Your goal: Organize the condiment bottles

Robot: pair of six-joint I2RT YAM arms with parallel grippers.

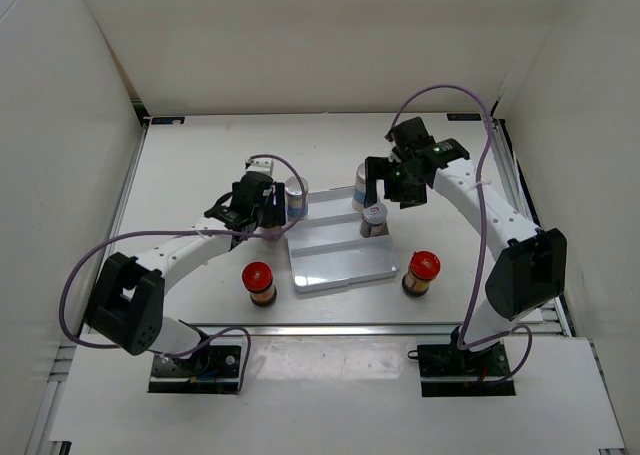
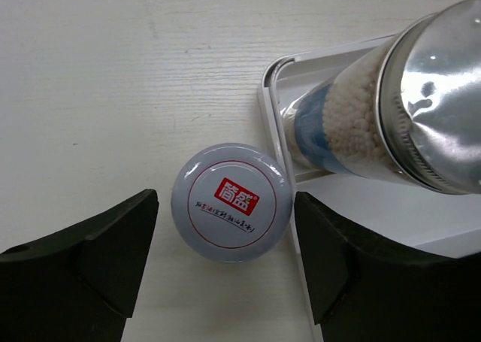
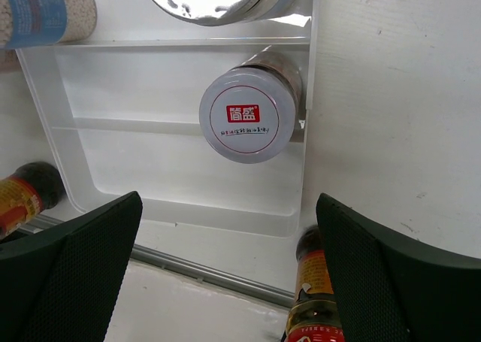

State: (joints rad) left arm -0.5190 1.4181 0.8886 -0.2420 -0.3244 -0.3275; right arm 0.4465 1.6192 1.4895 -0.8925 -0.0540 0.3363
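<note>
left gripper (image 2: 225, 225): hangs over the table (image 1: 200, 175), just outside the left wall of the tray (image 1: 335, 270). the jaws are part open, one finger on each side of the first short jar (image 2: 231, 201).
grip of left gripper: a thin gap shows at the left finger (image 2: 113, 259). the right finger (image 2: 338, 259) is almost at the lid. i see no squeeze, so nothing is held.
first short jar: upright on the table, silver lid with a red logo, just beside the far-left corner of the tray.
tall white bottle (image 2: 338, 124): inside that far-left corner of the tray, blue label, silver cap.
second tall bottle (image 3: 210, 0): also in the far section of the tray, more to the right, partly hidden under the right arm in the top view.
right gripper (image 3: 229, 207): above the right side of the tray, jaws spread wide, nothing between them.
second short jar (image 3: 249, 114): upright in the tray against the right wall, in the middle section as far as i can tell.
left red-capped bottle (image 1: 259, 281): on the table, near the left front of the tray.
right red-capped bottle (image 1: 421, 271): on the table, near the right front corner of the tray.
</note>
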